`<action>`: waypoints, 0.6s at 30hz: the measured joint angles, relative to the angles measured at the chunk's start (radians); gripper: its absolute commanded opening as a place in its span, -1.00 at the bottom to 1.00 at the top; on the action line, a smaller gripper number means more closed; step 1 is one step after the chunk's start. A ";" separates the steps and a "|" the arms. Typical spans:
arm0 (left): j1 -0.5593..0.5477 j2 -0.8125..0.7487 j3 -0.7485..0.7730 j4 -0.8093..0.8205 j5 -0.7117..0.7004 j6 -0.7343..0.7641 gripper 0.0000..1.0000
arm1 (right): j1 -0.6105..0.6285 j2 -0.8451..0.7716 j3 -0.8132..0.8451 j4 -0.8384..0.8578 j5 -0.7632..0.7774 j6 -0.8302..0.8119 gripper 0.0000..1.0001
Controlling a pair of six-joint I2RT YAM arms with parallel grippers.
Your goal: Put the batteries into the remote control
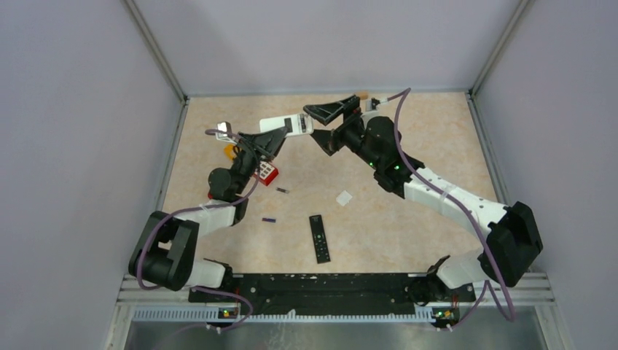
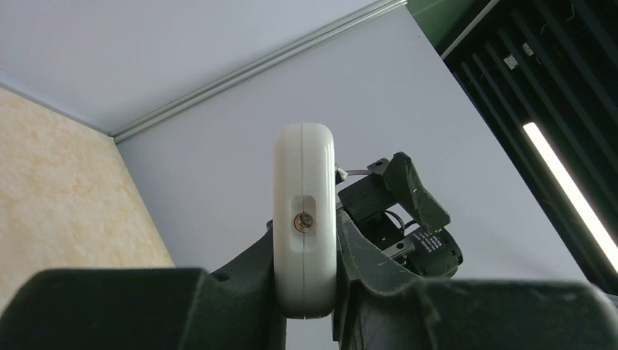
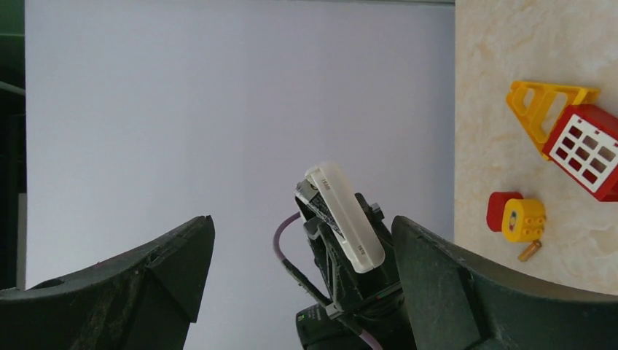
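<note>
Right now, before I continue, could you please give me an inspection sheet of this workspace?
Surface: beige marbled table.
Job's things: white remote held off the table; black remote lying flat; a battery and a second battery loose on the table; third beside the toy bricks.
Clutter: toy bricks; small white piece.
Hands: left hand shut on the white remote; right hand open, facing it.
Cables: purple cables run along both arms.
Surroundings: plain lilac walls.
</note>
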 measured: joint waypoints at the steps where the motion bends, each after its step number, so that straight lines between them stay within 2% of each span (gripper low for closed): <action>1: 0.000 0.009 0.000 0.009 0.001 -0.006 -1.00 | 0.000 0.009 0.000 0.013 -0.010 0.011 0.86; 4: 0.001 0.037 0.000 0.031 0.006 -0.024 -1.00 | 0.000 0.038 0.000 0.040 -0.040 0.048 0.85; 14: 0.002 0.048 0.000 0.048 0.026 -0.034 -1.00 | -0.001 0.100 0.000 0.067 -0.088 0.111 0.56; 18: 0.002 0.048 0.000 0.048 0.030 -0.034 -1.00 | -0.001 0.109 0.001 0.068 -0.102 0.118 0.50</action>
